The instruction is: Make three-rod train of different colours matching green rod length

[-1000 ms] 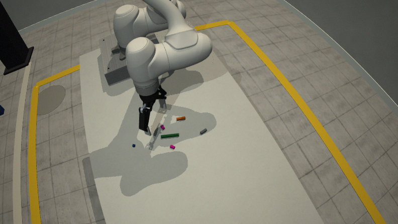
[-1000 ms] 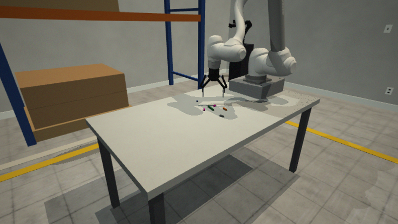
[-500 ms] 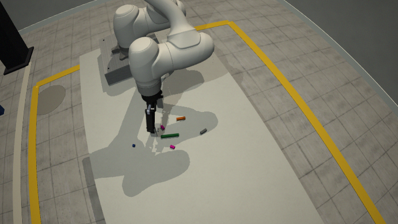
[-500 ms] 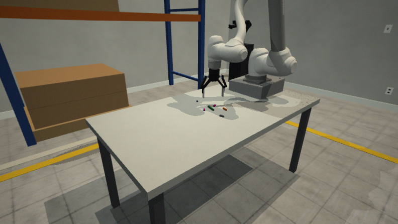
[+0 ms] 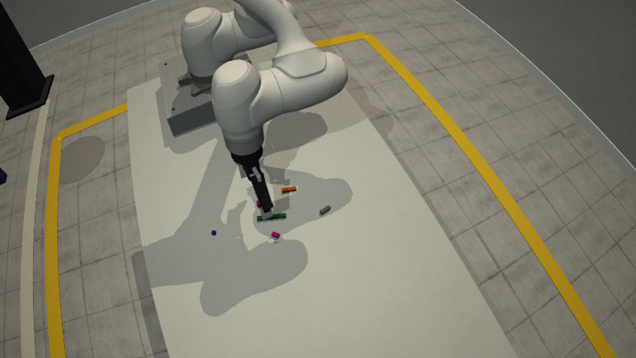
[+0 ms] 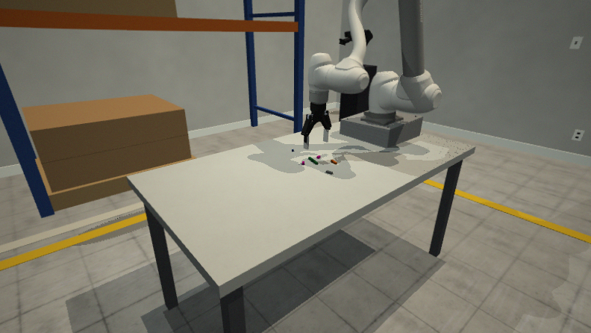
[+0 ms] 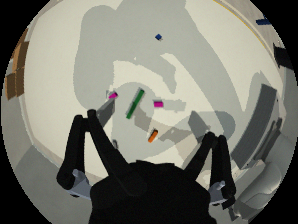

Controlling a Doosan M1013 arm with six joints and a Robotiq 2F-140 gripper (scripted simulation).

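The hand hangs spread and empty above the bench, and a careless descent might knock the green rod, lying between two magenta rods, into either one!

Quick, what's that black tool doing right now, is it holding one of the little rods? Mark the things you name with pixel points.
Tool (image 5: 253, 195) (image 6: 316, 142) (image 7: 153, 111): open wide, holding nothing; the rods lie on the table (image 5: 356, 266) (image 6: 231, 215) (image 7: 50, 100).

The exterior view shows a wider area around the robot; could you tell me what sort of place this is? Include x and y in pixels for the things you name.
Probably a warehouse or workshop robot cell: a blue-and-orange storage rack (image 6: 299, 74), stacked brown boxes (image 6: 107, 144) and yellow floor lines (image 5: 489, 177) (image 6: 516, 213).
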